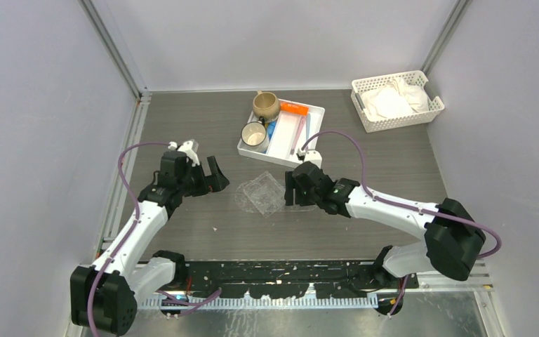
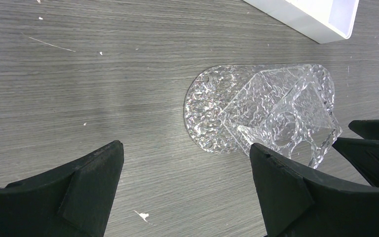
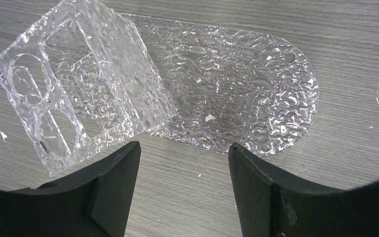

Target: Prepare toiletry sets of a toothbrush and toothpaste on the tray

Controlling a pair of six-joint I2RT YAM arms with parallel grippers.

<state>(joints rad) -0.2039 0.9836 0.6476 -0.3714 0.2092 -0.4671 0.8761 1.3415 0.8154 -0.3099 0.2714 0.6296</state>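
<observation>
Since the clear tray (image 1: pixel 261 193) lies at mid-counter (image 1: pixel 182 126) with only an empty clear holder on it, no set is begun.
Left gripper (image 1: pixel 219 177): fingers spread wide, nothing held, just left of the clear tray.
Right gripper (image 1: pixel 289 188): fingers spread, nothing held, at its right edge.
Orange toothpaste (image 1: pixel 293 109): in the white compartmented tray (image 1: pixel 317 112), near what looks like a pink toothbrush (image 1: pixel 298 135).
Handling: raise the right arm before reaching back, so the light clear tray is not nudged. Take the tube across its width.
</observation>
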